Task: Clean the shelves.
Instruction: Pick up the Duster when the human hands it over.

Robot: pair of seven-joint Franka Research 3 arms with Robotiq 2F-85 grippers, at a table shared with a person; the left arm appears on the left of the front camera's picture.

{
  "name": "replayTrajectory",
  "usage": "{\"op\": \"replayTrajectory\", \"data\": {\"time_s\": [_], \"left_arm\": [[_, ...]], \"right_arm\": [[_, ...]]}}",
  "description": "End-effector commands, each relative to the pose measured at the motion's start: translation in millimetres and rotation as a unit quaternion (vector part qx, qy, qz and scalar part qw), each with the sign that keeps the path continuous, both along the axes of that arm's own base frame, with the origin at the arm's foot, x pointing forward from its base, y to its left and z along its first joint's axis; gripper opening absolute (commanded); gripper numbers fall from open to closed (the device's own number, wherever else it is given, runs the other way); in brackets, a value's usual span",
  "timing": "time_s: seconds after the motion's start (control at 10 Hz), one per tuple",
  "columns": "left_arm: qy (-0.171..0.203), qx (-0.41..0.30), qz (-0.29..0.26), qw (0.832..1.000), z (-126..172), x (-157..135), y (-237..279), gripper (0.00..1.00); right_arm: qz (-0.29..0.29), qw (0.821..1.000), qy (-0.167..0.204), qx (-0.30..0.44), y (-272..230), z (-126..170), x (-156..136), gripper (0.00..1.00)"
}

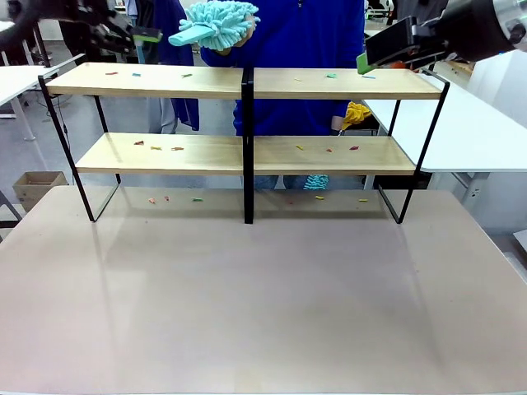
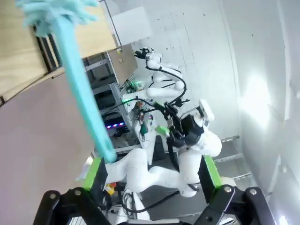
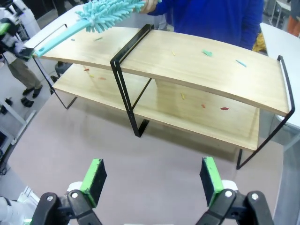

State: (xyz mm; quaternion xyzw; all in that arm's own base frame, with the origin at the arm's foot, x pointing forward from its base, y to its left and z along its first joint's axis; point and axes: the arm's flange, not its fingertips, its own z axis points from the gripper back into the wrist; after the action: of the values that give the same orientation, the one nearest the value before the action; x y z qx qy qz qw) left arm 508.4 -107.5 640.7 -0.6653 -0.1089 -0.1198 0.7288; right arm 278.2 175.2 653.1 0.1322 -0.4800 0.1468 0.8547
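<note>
Two boards to dust and, by my reading, no stroke made yet, since scraps (image 1: 331, 76) lie on both tiers. The step in hand looks like the handover of the tool. At 11 o'clock in the front view your left gripper (image 2: 152, 165) hangs level with the left end of the top board (image 1: 165, 81), jaws spread wide. In its wrist view the tip of the teal duster (image 1: 216, 23) handle (image 2: 79, 89) sits at the inner face of one green pad (image 2: 96, 172); I cannot tell whether it touches, and nothing is pinched. The person's hand (image 3: 150, 4) holds the fluffy end at 12 o'clock, above the central post (image 1: 248, 144). Next move, as I judge it: close squarely on the handle, wait for the hand to let go, then sweep the top board. The shelves (image 1: 288, 83) stand at the far side of the table (image 1: 263, 304), 12 o'clock from you, spanning most of its width: two long light-wood tiers on a thin black frame, halved by the post. Small red, orange, teal and green scraps dot both halves of each board, and a few lie on the table beneath. At 1 o'clock your right gripper (image 3: 151, 168) hovers near the top board's right end, fully open, holding nothing.
</note>
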Motion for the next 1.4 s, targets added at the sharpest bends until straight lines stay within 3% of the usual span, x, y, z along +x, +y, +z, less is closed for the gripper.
{"op": "replayTrajectory", "data": {"time_s": [0.0,0.3,0.9,1.0,1.1,1.2,1.3], "left_arm": [[0.037,0.01,0.01,0.999,0,24,-14,1.0],[0.067,0.016,0.027,0.997,-23,55,-39,1.0],[0.07,0.018,0.063,0.995,-29,56,-41,1.0],[0.07,0.022,0.063,0.995,-28,55,-41,0.49],[0.065,0.023,0.071,0.995,-27,53,-40,0.42],[0.058,0.022,0.079,0.995,-27,53,-39,0.0],[0.056,0.026,0.082,0.995,-27,53,-38,0.0]], "right_arm": [[-0.001,1.0,0.0,0.001,-1,0,0,1.0],[-0.001,1.0,0.0,0.001,-1,0,0,1.0],[-0.001,1.0,0.0,0.001,-1,0,0,1.0],[-0.001,1.0,0.0,0.001,-1,0,0,1.0],[-0.001,1.0,0.0,0.001,-1,0,0,1.0],[-0.001,1.0,0.0,0.001,-1,0,0,1.0],[-0.001,1.0,0.0,0.001,-1,0,0,1.0]]}}
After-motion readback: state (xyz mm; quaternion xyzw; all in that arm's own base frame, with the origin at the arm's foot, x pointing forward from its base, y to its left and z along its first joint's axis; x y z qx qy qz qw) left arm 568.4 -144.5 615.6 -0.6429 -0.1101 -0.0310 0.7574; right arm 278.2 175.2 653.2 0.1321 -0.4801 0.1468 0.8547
